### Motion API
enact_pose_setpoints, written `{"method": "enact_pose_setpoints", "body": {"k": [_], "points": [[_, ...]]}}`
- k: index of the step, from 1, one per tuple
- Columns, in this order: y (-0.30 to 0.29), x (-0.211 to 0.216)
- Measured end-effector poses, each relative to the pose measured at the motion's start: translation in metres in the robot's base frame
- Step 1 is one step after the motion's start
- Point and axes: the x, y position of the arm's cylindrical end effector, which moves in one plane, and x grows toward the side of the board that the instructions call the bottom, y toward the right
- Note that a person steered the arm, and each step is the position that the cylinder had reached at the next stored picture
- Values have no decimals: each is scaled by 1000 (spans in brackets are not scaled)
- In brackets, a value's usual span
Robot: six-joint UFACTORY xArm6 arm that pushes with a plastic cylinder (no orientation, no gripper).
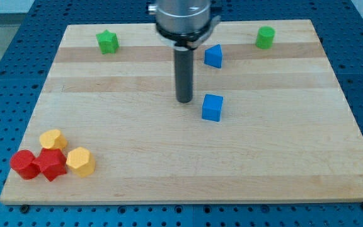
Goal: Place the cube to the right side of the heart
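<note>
The blue cube sits near the middle of the wooden board. The yellow heart lies far off at the view's lower left, packed in with other blocks. My tip rests on the board just left of the blue cube, a small gap apart from it. The rod rises straight up to the arm's mount at the view's top.
A red cylinder, a red star and a yellow hexagon crowd the heart from below and to its right. A second blue block lies above the cube. A green star is at top left and a green cylinder at top right.
</note>
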Motion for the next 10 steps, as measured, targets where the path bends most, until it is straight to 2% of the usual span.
{"method": "enact_pose_setpoints", "body": {"k": [2,3,5,6,8,9,10], "points": [[130,-1],[134,19],[-27,24],[-46,24],[91,19],[89,42],[17,45]]}}
